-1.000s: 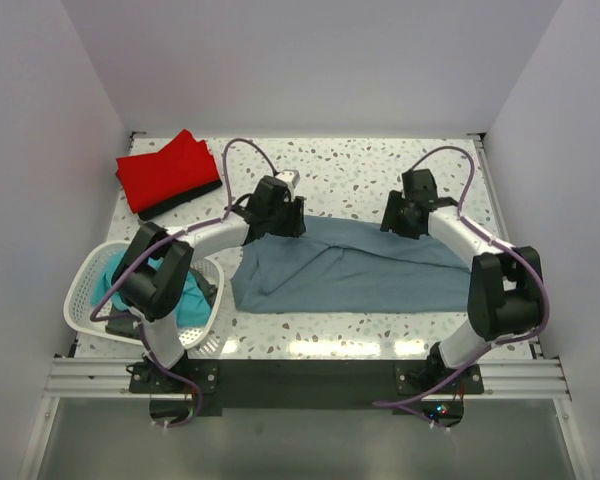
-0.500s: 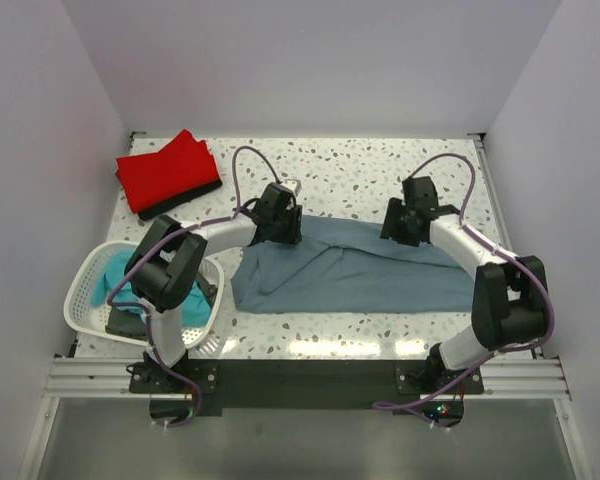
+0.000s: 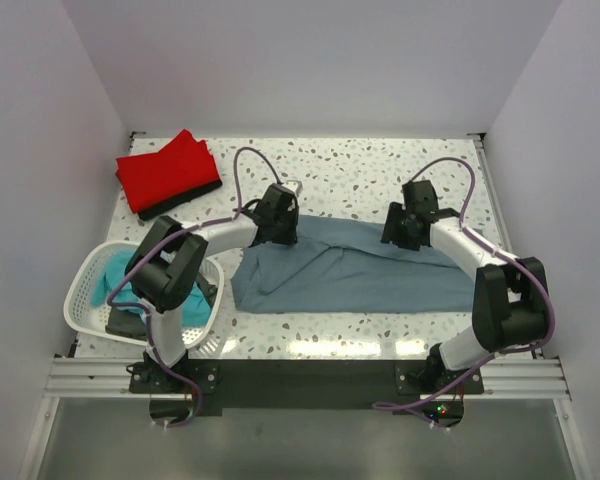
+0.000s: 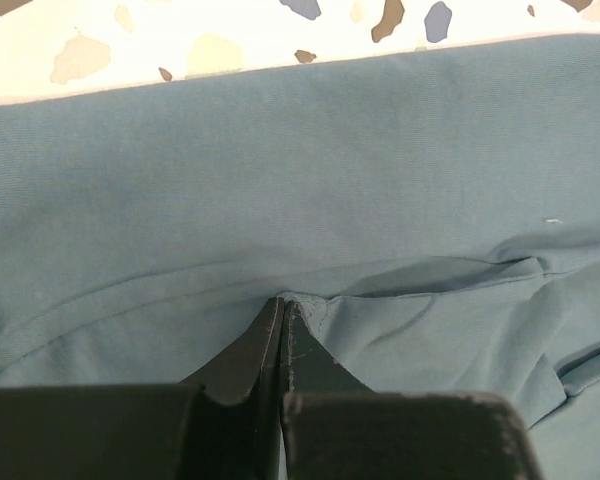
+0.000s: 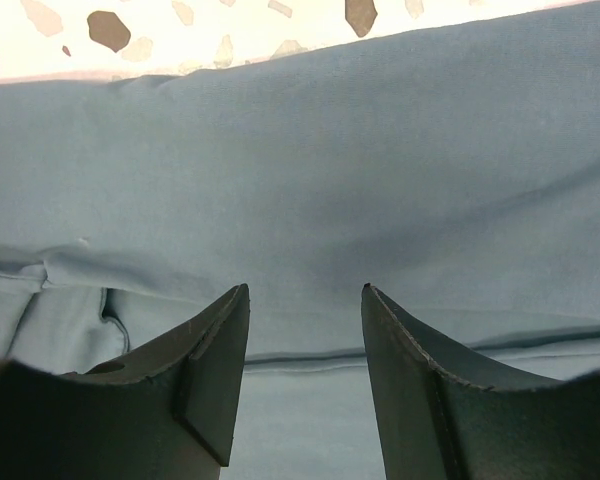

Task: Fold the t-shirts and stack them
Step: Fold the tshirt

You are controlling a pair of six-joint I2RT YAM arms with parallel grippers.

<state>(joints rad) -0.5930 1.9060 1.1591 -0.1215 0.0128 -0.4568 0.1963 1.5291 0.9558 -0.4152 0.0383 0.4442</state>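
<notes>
Pinching grey-blue t-shirt [image 3: 350,270], left hand [image 4: 283,302] clamped; right hand [image 5: 303,290] parted, seemingly touching it.

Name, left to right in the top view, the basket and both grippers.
Basket → left gripper, shut on the grey shirt → right gripper, open over it.

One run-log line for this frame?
left gripper: shut on grey-blue t-shirt | right gripper: open above it | red t-shirt: folded, far-left corner
</notes>
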